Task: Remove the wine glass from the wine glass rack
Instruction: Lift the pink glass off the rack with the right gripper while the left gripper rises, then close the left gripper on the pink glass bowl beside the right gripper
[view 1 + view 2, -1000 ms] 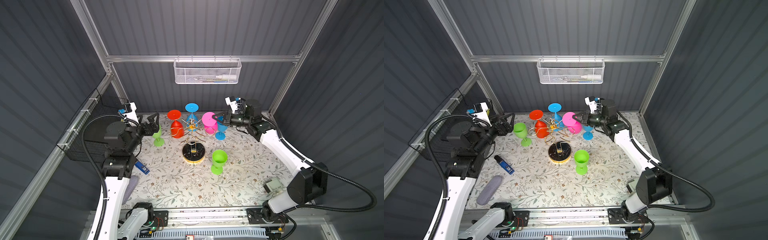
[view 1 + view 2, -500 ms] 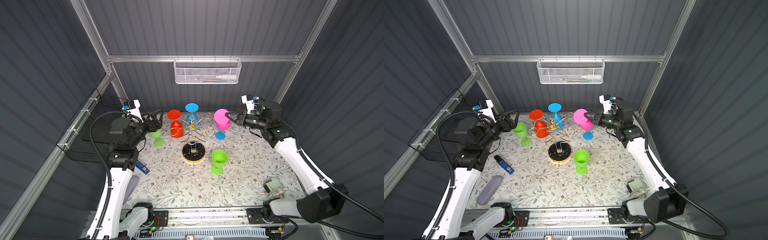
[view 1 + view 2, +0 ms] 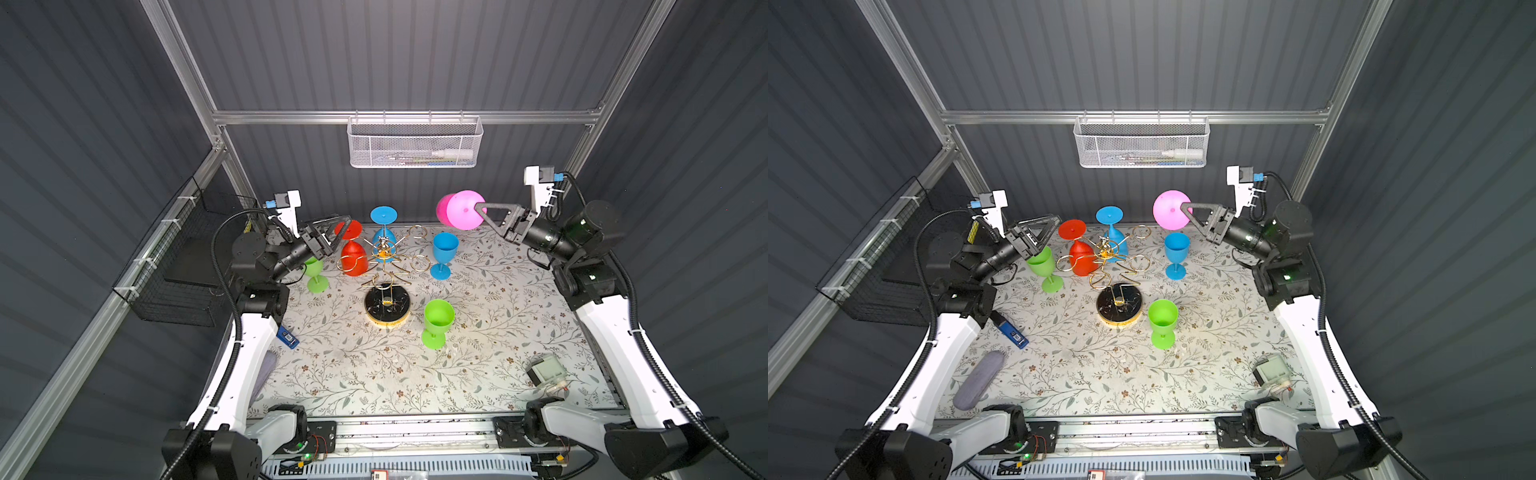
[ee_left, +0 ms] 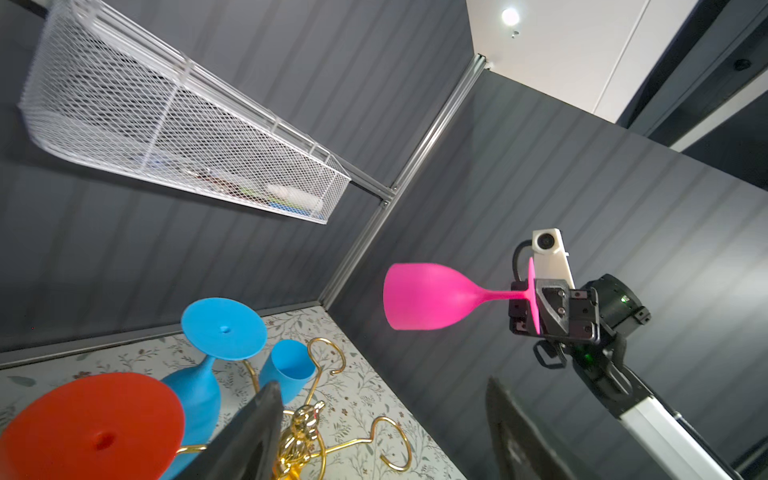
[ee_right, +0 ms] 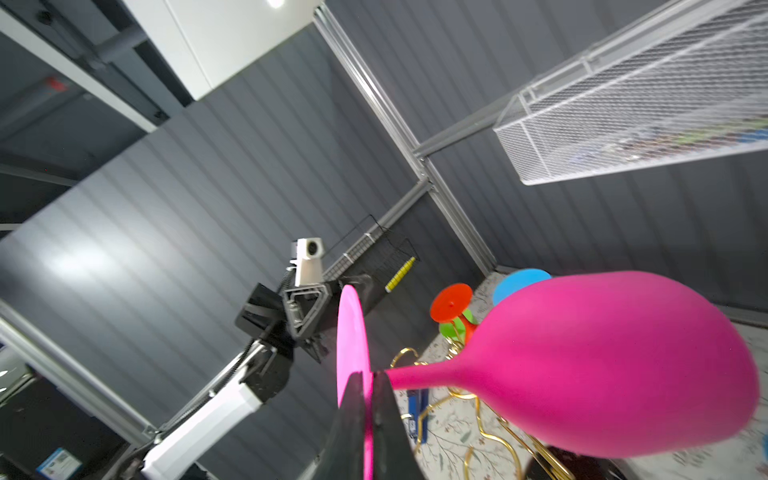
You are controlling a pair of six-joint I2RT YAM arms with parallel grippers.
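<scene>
The pink wine glass (image 3: 459,210) (image 3: 1170,210) hangs sideways in the air at the back right, clear of the rack. My right gripper (image 3: 478,206) (image 5: 368,376) is shut on the glass's flat foot. The gold wine glass rack (image 3: 384,249) (image 3: 1106,251) stands mid-table on its black base (image 3: 387,305). A red glass (image 3: 353,257) and a blue glass (image 3: 383,216) hang upside down on it. My left gripper (image 3: 343,228) (image 4: 382,399) is open beside the red glass's foot (image 4: 91,428), with nothing between its fingers.
A blue glass (image 3: 444,253) and two green glasses (image 3: 438,320) (image 3: 314,270) stand upright on the floral mat. A white mesh basket (image 3: 413,143) hangs on the back wall and a black wire basket (image 3: 187,266) on the left wall. A small white device (image 3: 546,370) lies front right.
My right gripper has carried the pink glass off the rack, up and to the right. My left gripper has risen towards the red glass's foot and its jaws have narrowed a little.
</scene>
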